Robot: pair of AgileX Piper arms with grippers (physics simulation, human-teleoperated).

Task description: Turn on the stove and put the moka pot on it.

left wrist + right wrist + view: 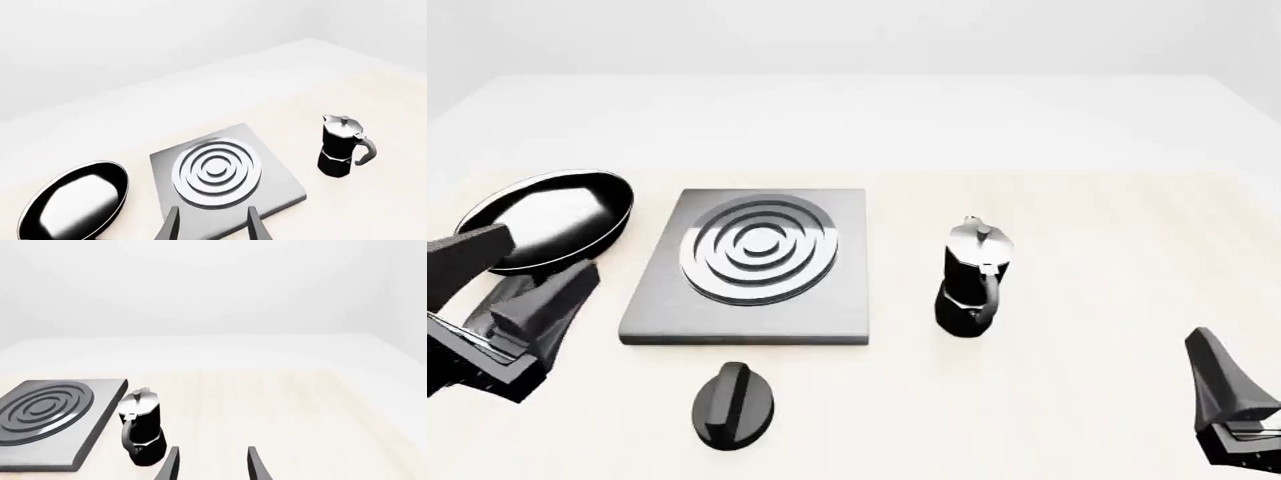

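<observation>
The stove point(827, 300) is a dark-grey slab with a ringed silver burner point(761, 248) at table centre; it also shows as stove point(280, 182) and stove point(93, 430). Its black oval knob point(734, 403) lies in front of it. The moka pot point(972, 280) stands upright on the table just right of the slab, also seen as moka pot point(341, 147) and moka pot point(141, 432). My left gripper point(213, 225) hovers open near the slab's left front. My right gripper point(212, 465) is open at the front right, apart from the pot.
A black frying pan point(554, 218) sits left of the stove, also seen as frying pan point(77, 200). The left arm point(507, 320) is just in front of the pan. The right arm point(1228, 410) is at the front right corner.
</observation>
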